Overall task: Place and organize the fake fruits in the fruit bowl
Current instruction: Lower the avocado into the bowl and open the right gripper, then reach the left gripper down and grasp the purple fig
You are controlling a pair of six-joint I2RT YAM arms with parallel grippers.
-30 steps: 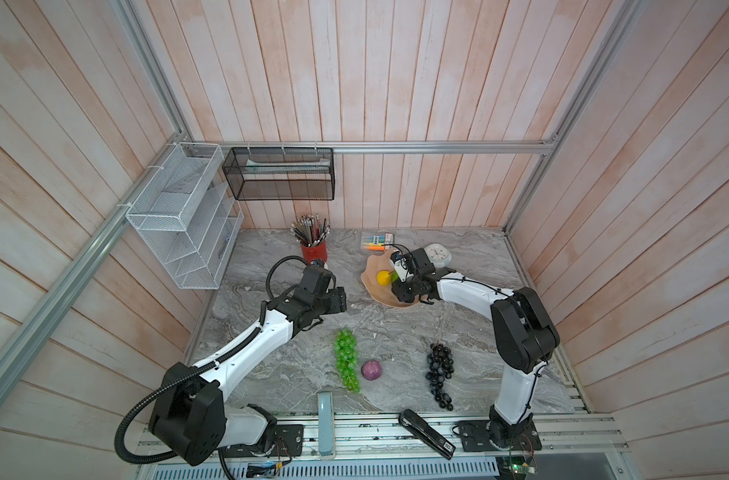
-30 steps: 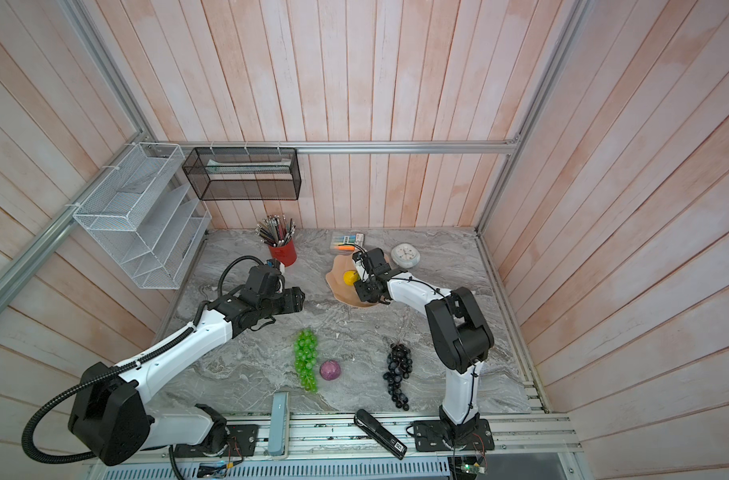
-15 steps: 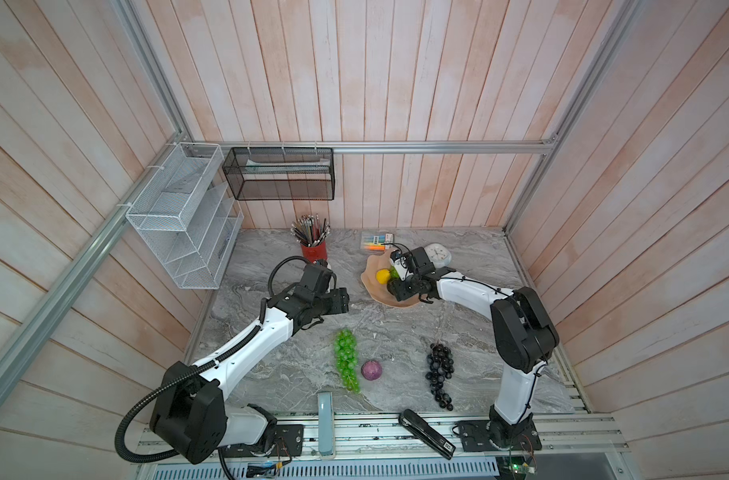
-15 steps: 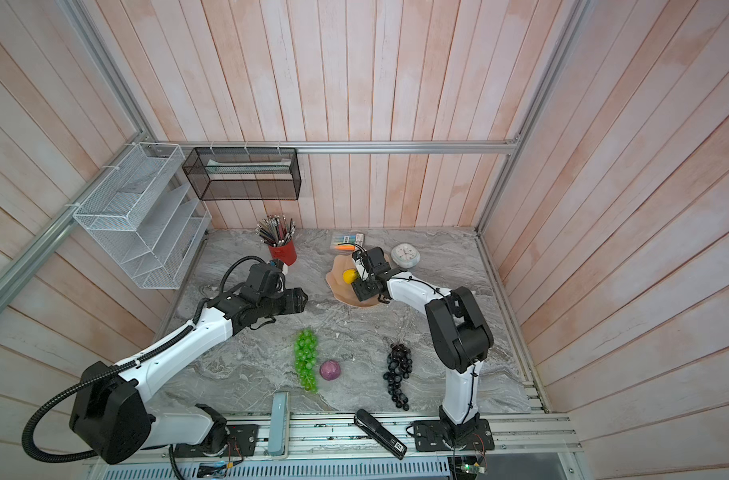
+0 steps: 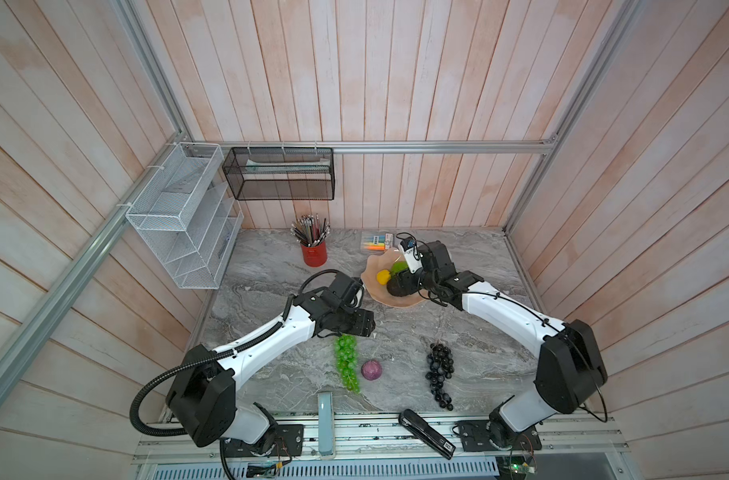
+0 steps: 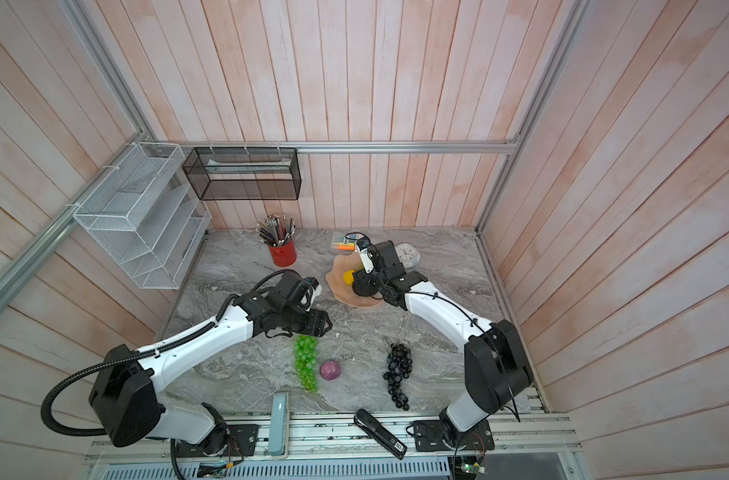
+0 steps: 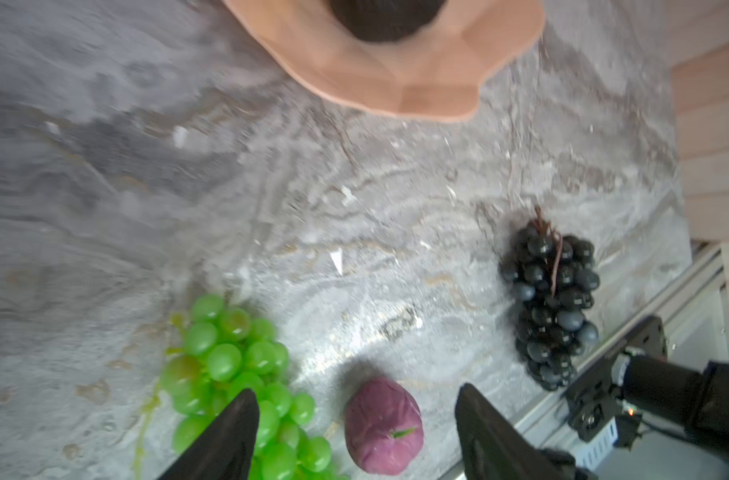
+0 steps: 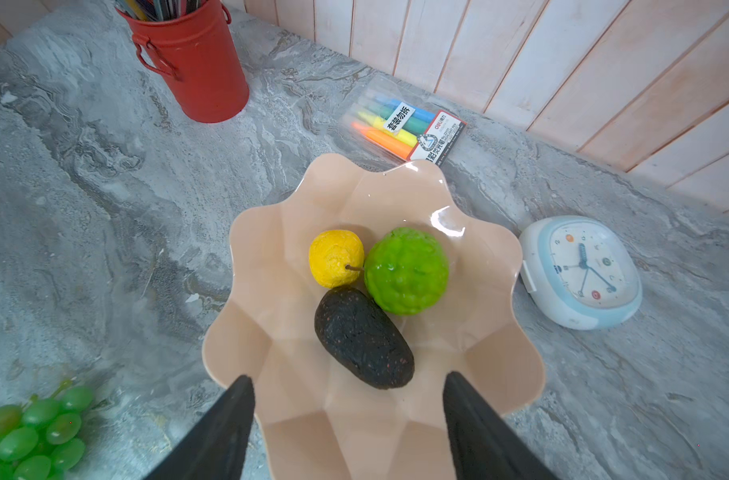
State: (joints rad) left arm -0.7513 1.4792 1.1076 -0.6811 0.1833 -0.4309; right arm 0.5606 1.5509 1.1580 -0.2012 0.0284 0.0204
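Observation:
The peach fruit bowl point(image 8: 485, 266) point(image 5: 370, 277) stands at the back of the table and holds a yellow stemmed fruit point(image 8: 335, 258), a bumpy green ball point(image 8: 406, 270) and a dark avocado point(image 8: 362, 343). My right gripper point(image 8: 348, 380) hovers open over the bowl's near side, just in front of the avocado, holding nothing. The green grape bunch point(image 7: 229, 357) point(image 5: 347, 361), purple ball point(image 7: 383, 426) point(image 5: 371, 370) and black grape bunch point(image 7: 551, 299) point(image 5: 439, 374) lie on the table nearer the front. My left gripper point(image 7: 354, 395) point(image 5: 367, 325) hangs open and empty above the top of the green bunch, with the purple ball seen between its fingers.
A red pencil cup point(image 5: 314, 253) and a marker pack point(image 5: 377, 241) stand behind the bowl. A white clock point(image 8: 583, 272) lies right beside it. A black stapler point(image 5: 427, 432) rests on the front rail. Wire racks point(image 5: 180, 232) hang on the left wall.
My right gripper has opened and the avocado now lies loose in the bowl. My left gripper has moved forward and to the right, over the green grapes.

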